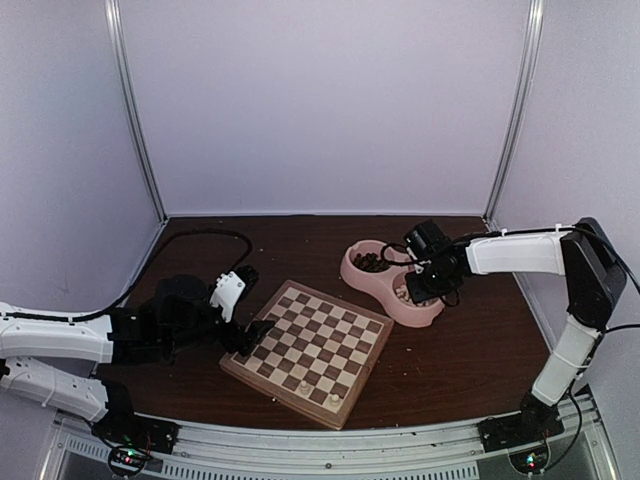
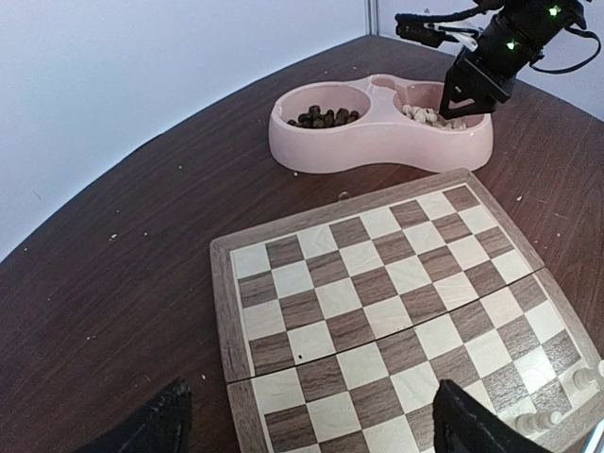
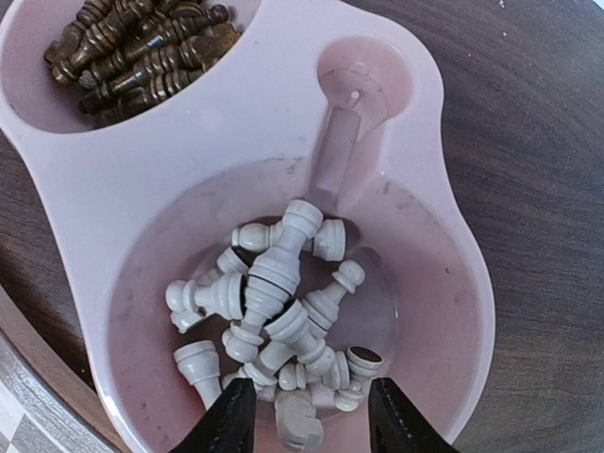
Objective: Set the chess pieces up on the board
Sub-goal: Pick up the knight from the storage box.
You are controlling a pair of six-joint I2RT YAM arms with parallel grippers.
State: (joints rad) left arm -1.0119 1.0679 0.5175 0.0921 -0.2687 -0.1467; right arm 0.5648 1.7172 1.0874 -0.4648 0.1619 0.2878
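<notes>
The jaws of the right arm (image 1: 510, 255) are seen parted and pointed down into the near-right compartment of the pink bowl (image 3: 283, 123), just above a heap of cream chess pieces (image 3: 283, 302). One piece lies in the gap between the tips, but no grip on it can be made out, and nothing is lifted. The jaws of the left arm (image 1: 60, 340) are spread wide and empty, held well above the left side of the board (image 1: 315, 345).

The bowl's other compartment, far and to the left, is filled with dark brown pieces (image 3: 132, 52). The bowl is set just beyond the far right side of the board.

The board lies flat near the middle of the worktop (image 1: 450, 360), turned at an angle. Only a few placed pieces (image 1: 293, 383), cream in colour, are stood on it, along its near edge; their exact number cannot be told. Every other square is bare. The task is judged to be at an early stage: most of the cream pieces are yet to be taken from the bowl and stood in place.

The worktop is dark brown wood grain, flecked with pale specks. It is enclosed by plain pale walls (image 1: 320, 100) with metal corner posts (image 1: 135, 110). A metal rail (image 1: 350, 450) is fixed along the near edge.
</notes>
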